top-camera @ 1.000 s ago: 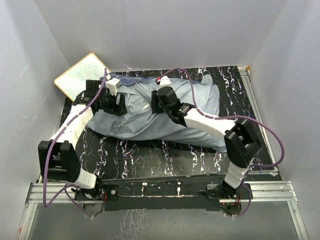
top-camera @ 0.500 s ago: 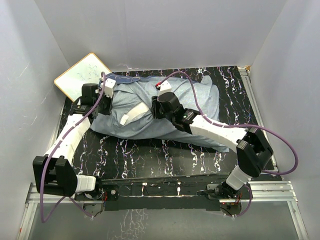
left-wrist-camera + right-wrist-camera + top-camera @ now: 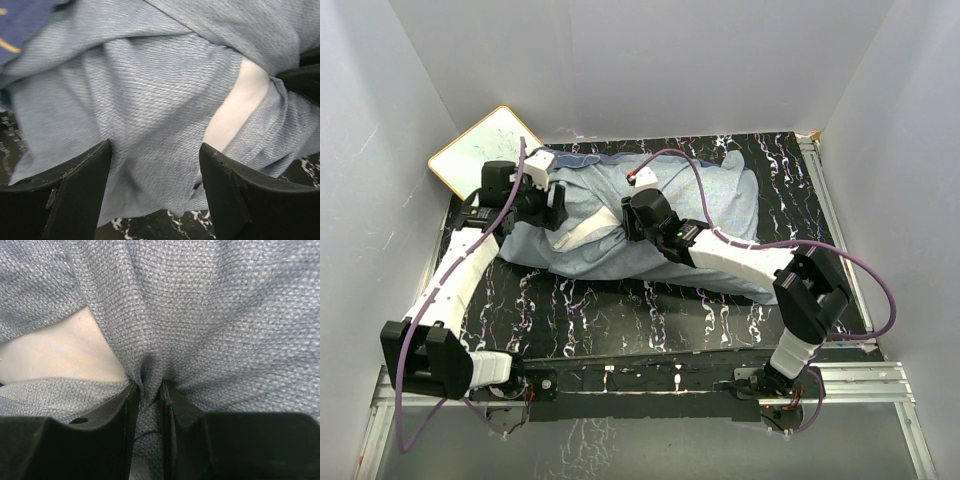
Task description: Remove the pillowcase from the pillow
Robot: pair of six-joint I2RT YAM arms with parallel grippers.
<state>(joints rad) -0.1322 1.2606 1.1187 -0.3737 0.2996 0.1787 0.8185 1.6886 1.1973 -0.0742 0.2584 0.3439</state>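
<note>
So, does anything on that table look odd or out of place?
The pillowcase lies rumpled, pale reverse side up, and a white strip of the pillow pokes through a gap in it. A white board sits askew in the far left corner.

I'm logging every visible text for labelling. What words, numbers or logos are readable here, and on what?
None can be read.
On the white board: faint scribbles, too faint to read.
On the pillowcase: a gold stroke on its navy side, at the corner of the left wrist view, blurred and cut off.
</note>
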